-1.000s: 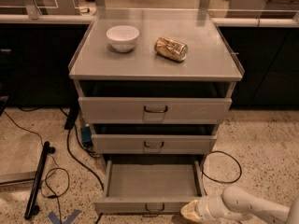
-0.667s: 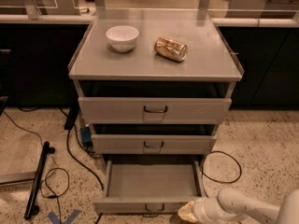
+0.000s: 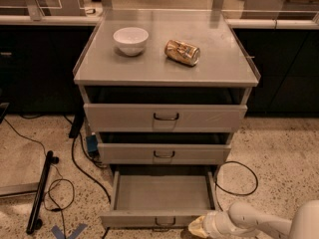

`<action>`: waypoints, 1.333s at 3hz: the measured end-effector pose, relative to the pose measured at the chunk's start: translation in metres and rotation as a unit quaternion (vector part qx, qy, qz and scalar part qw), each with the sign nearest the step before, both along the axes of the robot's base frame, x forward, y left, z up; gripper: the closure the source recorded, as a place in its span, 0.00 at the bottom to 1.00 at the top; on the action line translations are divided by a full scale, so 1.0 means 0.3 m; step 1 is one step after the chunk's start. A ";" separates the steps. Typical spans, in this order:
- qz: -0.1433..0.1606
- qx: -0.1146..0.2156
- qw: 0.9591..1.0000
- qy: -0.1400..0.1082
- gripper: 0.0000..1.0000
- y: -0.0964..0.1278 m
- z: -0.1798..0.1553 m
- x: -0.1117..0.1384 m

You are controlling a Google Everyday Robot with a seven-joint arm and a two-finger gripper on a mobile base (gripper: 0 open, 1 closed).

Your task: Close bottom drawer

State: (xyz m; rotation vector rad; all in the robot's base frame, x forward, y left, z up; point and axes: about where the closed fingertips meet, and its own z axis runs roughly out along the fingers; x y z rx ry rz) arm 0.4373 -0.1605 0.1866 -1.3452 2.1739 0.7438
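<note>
The bottom drawer [image 3: 162, 193] of the grey cabinet stands pulled far out, an empty shallow tray with a slim front panel [image 3: 154, 218] and a small dark wire handle [image 3: 165, 223]. My gripper [image 3: 195, 227] reaches in from the lower right on a white arm and sits at the right end of that front panel, close to the handle. The middle drawer [image 3: 164, 154] and top drawer [image 3: 165, 117] stand slightly out above it.
A white bowl [image 3: 130, 40] and a crushed gold can [image 3: 182, 52] lie on the cabinet top [image 3: 219, 63]. Black cables [image 3: 82, 168] run over the speckled floor at left, with a dark bar [image 3: 39, 193]. Another cable loop [image 3: 238, 180] lies at right.
My gripper and arm have shifted a little to the left along the bottom drawer's front panel. The drawer looks as far out as before.
</note>
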 end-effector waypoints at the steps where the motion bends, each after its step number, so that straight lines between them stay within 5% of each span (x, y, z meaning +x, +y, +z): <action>1: 0.000 0.000 1.000 0.000 0.53 0.000 0.000 0.000; 3: 0.000 -0.007 1.000 0.003 0.06 0.007 -0.018 0.009; 4: 0.001 -0.012 1.000 0.009 0.00 0.026 -0.061 0.045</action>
